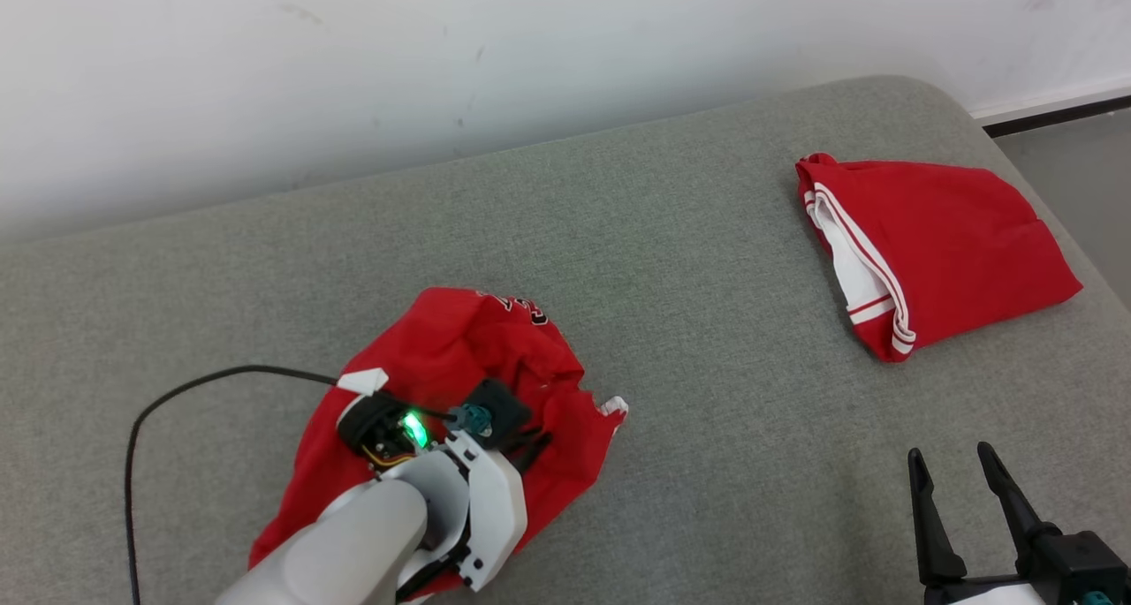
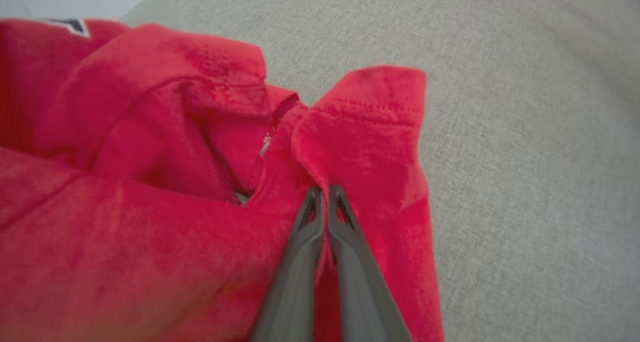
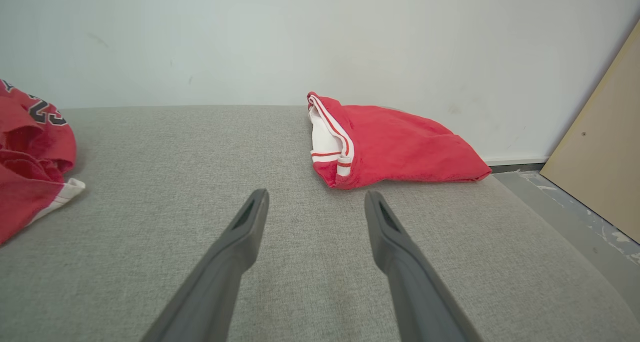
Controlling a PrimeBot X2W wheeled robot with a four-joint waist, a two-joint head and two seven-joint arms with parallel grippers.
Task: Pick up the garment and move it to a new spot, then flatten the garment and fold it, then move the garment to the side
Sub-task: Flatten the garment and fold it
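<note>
Entry, nearest first. Left gripper (image 2: 325, 189): fingers pressed together, with a ridge of red cloth pinched between the tips, close to a stitched hem. Right gripper (image 1: 950, 455): fingers spread, nothing held, poised above bare upholstery at the near right. Garment (image 1: 468, 349): a red jersey with white trim and dark lettering, found crumpled in a heap at the near left of the grey cushion (image 1: 689, 260), under the left wrist. It is judged light, soft and limp. No shape is expected to be kept once it is lifted, and loose folds are likely to hang and drag. The single pinched fold is judged sufficient for carrying. For flattening, a hold at hem corners or shoulders, one per gripper, is advised. Black cable (image 1: 177, 389): run across the cushion up to the heap's left side. Second red garment (image 1: 945, 243): folded, set at the far right, well apart from the heap. Pale wall (image 1: 442, 57): noted beyond.
</note>
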